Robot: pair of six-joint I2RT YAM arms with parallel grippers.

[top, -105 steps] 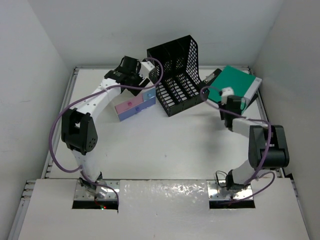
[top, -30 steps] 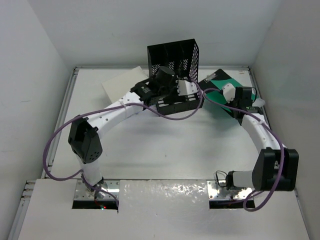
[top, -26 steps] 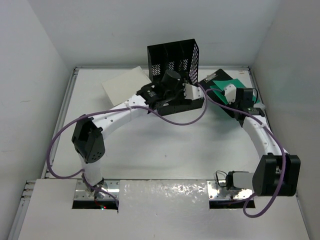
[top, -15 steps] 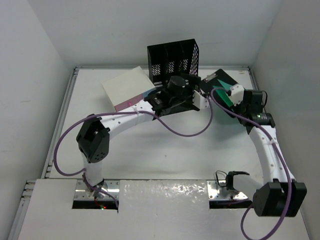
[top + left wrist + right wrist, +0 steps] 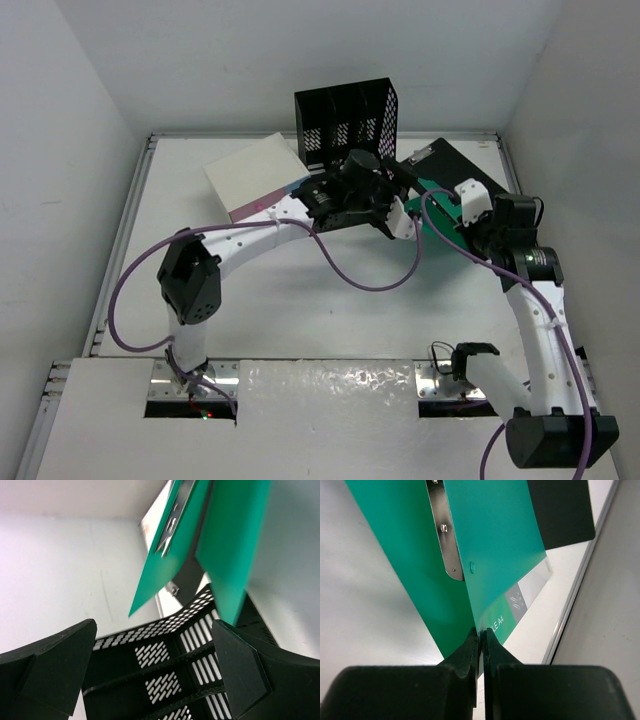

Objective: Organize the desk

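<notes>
The desk (image 5: 300, 300) is the wide white tabletop. My right gripper (image 5: 481, 634) is shut on the edge of a green folder's (image 5: 490, 545) cover. The folder hangs open, its metal clip showing, above the desk at the back right (image 5: 437, 192). My left gripper (image 5: 155, 626) stands wide open with nothing in it, just in front of the black mesh file rack (image 5: 155, 665). From above, the left gripper (image 5: 375, 182) is between the upright rack (image 5: 345, 118) and the folder. The folder's green sheets (image 5: 227, 540) hang ahead of it on the right.
A cream-topped box with pink and blue drawers (image 5: 258, 175) sits left of the rack. A black clipboard (image 5: 455, 160) lies under the folder near the back right corner (image 5: 562, 515). The desk's metal rim (image 5: 580, 580) and the side wall are close on the right.
The left gripper has opened fully and swung right, across the front of the rack, which now stands upright at the back. The right arm has drawn the folder up and toward the front.
</notes>
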